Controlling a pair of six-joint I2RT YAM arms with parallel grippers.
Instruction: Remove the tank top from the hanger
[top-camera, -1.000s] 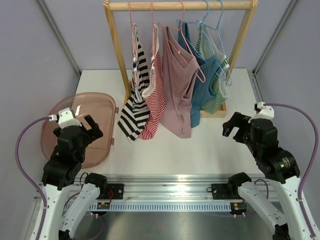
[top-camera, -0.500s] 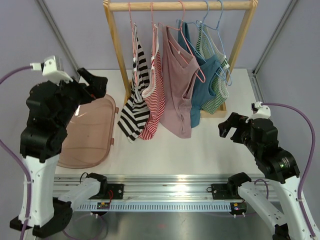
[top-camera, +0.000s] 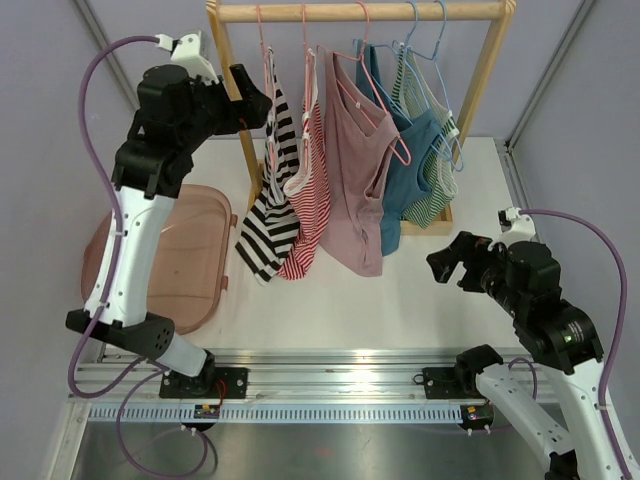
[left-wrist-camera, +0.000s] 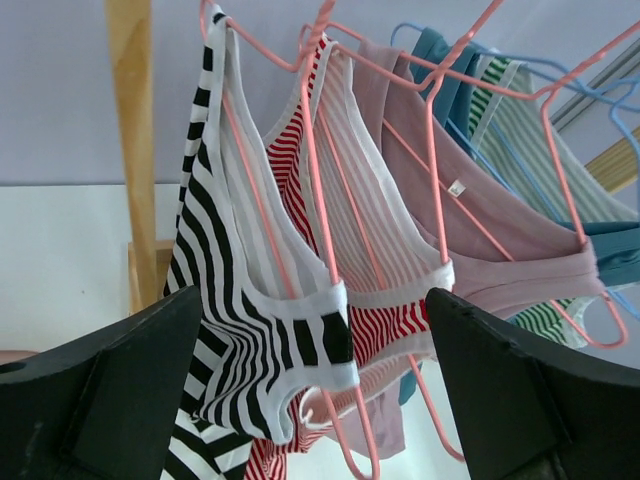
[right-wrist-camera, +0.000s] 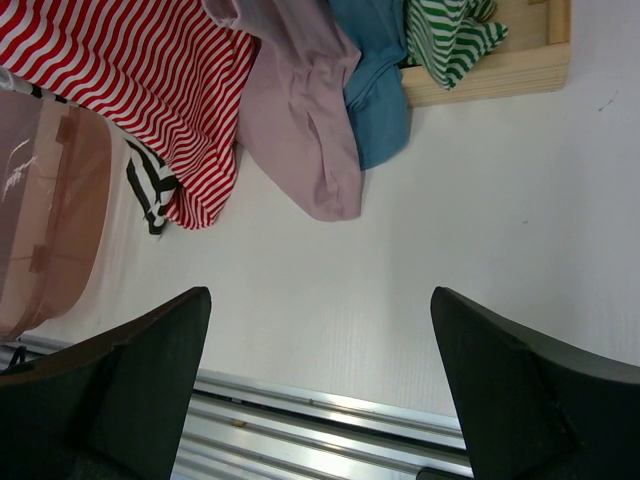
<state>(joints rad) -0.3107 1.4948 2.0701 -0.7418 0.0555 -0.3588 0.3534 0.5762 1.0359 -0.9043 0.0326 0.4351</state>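
Left tool (top-camera: 257, 99): fingers spread wide, nothing between them. It is raised to rail height at the left end of the wooden rack (top-camera: 360, 11), pointing at the hanging clothes. In the left wrist view both fingers frame the upper part of the nearest garment, with open air on either side.

Nearest garment: black-and-white striped tank top (top-camera: 268, 215), on the leftmost pink hanger (top-camera: 263, 38), which is hooked over the rail. Straps are on the hanger and the body drapes down towards the desk (top-camera: 400, 300). From the overhead view I cannot tell whether the upper fingertip touches the strap. The wrist view suggests it is just short of the fabric.

Next along the rail, left to right:
- red-and-white striped top (top-camera: 308, 215), pressed against the black-and-white one
- mauve top (top-camera: 355, 170), with one arm of its pink hanger poking out at the right
- blue top (top-camera: 410, 150)
- green striped top (top-camera: 432, 182), on a pale blue hanger (top-camera: 437, 35)

The blue and green hems hang by the rack's wooden base.

Right tool (top-camera: 450, 262): fingers also spread wide, and empty. It sits low over the right part of the desk, well apart from the rack, aimed at the bare desk below the hanging hems.

A translucent brown tub (top-camera: 190, 260) lies on the desk at the left, behind the left arm.
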